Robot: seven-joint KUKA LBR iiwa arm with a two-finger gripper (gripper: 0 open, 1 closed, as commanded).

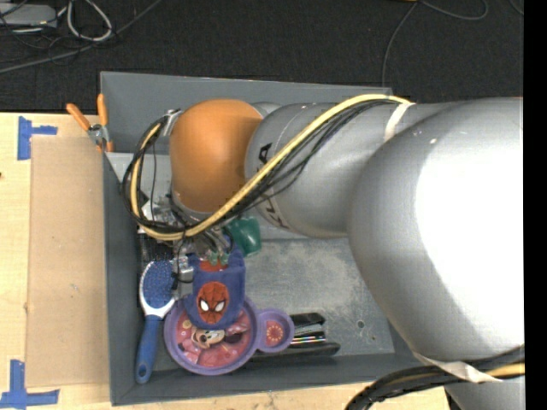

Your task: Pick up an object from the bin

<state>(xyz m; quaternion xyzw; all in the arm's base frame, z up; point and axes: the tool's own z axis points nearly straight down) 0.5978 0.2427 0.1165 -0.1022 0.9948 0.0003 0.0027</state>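
Clutter lies bunched in the near left corner of the grey bin (329, 276), and your gripper (191, 256) hangs over the far edge of it. The arm (444, 220) comes in from the right and covers most of the bin's far and right parts. Its orange wrist cover (214, 152) and a loop of yellow and black cables (141, 186) sit above the gripper, so you cannot tell whether it is spread or pressed together, nor whether anything is pinched in it.

Nearest below it you see a blue-purple cup with a Spider-Man face (216, 295), standing on or against a purple plate (209, 353) with a cartoon mouse print. Just left of the cup, a blue hairbrush (154, 301) lies with its round head near the gripper and its handle pointing toward the near wall. A teal-green thing (248, 236) peeks out from under the arm, just right of the gripper. Right of the plate lie a small purple round lid (273, 330), touching the plate, and a black stapler (309, 331) beside it.
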